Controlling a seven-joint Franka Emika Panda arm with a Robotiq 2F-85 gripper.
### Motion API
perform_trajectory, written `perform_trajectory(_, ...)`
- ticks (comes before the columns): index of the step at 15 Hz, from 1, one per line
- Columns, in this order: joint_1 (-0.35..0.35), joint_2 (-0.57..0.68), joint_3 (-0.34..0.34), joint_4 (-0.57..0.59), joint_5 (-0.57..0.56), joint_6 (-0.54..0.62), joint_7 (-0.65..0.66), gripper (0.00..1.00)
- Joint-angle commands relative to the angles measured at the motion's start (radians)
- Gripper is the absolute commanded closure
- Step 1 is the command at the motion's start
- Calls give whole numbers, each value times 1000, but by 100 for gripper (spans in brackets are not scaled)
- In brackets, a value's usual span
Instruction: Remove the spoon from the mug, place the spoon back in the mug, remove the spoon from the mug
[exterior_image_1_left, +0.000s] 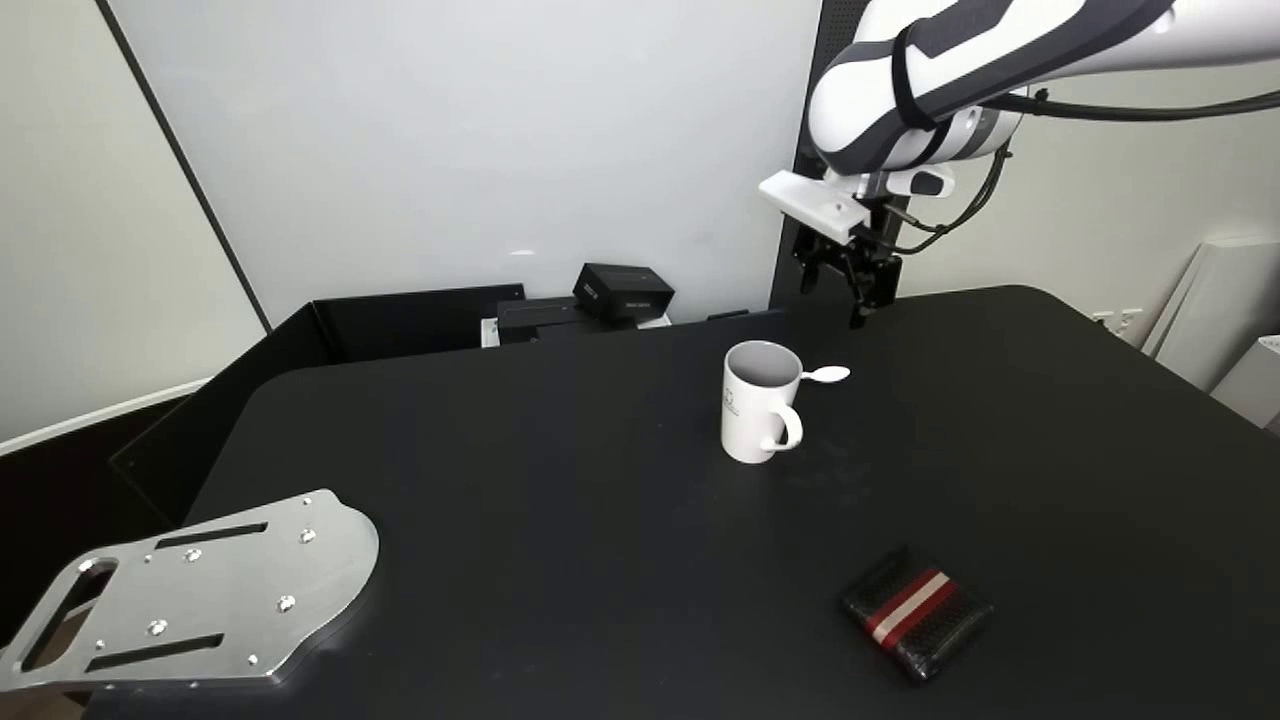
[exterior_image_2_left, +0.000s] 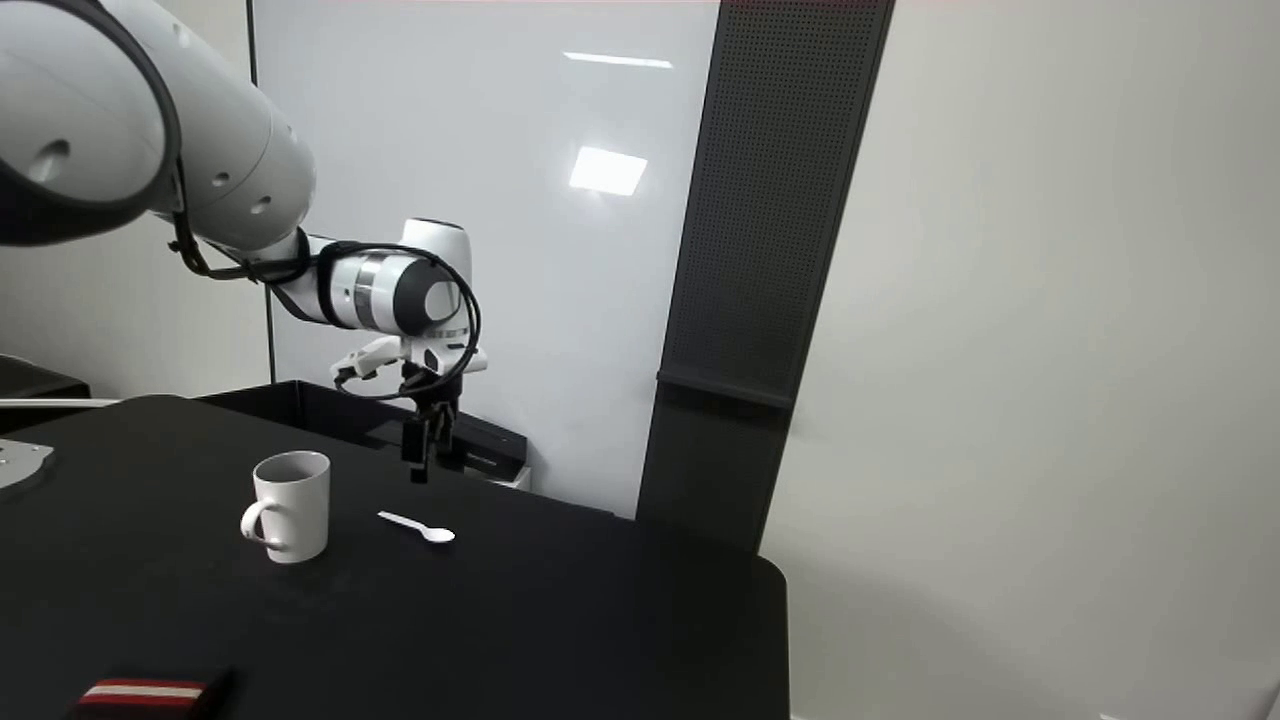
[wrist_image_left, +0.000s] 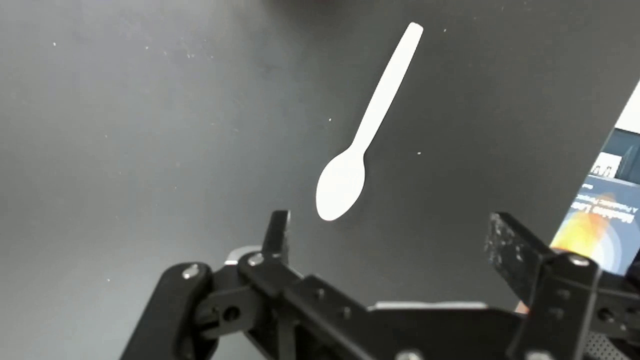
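The white spoon (wrist_image_left: 341, 185) lies flat on the black table, its bowl toward my fingers in the wrist view. In both exterior views the spoon (exterior_image_1_left: 828, 374) (exterior_image_2_left: 437, 535) lies beside the mug, outside it. The white mug (exterior_image_1_left: 750, 415) (exterior_image_2_left: 305, 510) stands upright, its loop handle facing away from the spoon in an exterior view. The mug is out of the wrist view. My gripper (wrist_image_left: 387, 220) is open, its fingers wide apart with nothing between them. In both exterior views the gripper (exterior_image_1_left: 832, 298) (exterior_image_2_left: 432, 462) hangs above the table's back edge, beyond the spoon and apart from it.
A black-and-red block (exterior_image_1_left: 912, 612) (exterior_image_2_left: 145, 692) lies on the table near the front. A silver metal plate (exterior_image_1_left: 240, 580) sits at a table corner. Black boxes (exterior_image_1_left: 625, 292) stand behind the back edge, before a whiteboard. A printed cover (wrist_image_left: 595, 215) shows past the edge in the wrist view.
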Motion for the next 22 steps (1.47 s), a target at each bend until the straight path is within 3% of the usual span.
perform_trajectory(1, -9, -26, 30, -80, 8, 93, 52, 0)
perform_trajectory(7, -10, -12, 56, -144, 9, 245, 12, 0)
perform_trajectory(22, -19, 75, 51, -113, 5, 256, 15, 0)
